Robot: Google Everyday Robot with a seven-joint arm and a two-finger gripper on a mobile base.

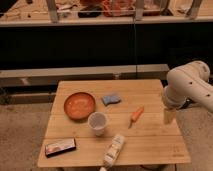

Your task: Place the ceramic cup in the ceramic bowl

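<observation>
The ceramic cup (98,123), pale and handleless, stands upright near the middle of the wooden table (150,145). Just behind it to the left sits the ceramic bowl (79,105), orange-red, shallow and with nothing in it. The white arm (190,85) reaches in from the right. My gripper (169,116) hangs below it over the table's right edge, well to the right of the cup. It is open and holds nothing.
A blue sponge (111,99) lies behind the cup and an orange carrot (136,115) to its right. A white labelled bottle (114,149) lies on its side at the front edge. A dark flat packet (60,146) sits front left. A dark shelf runs behind.
</observation>
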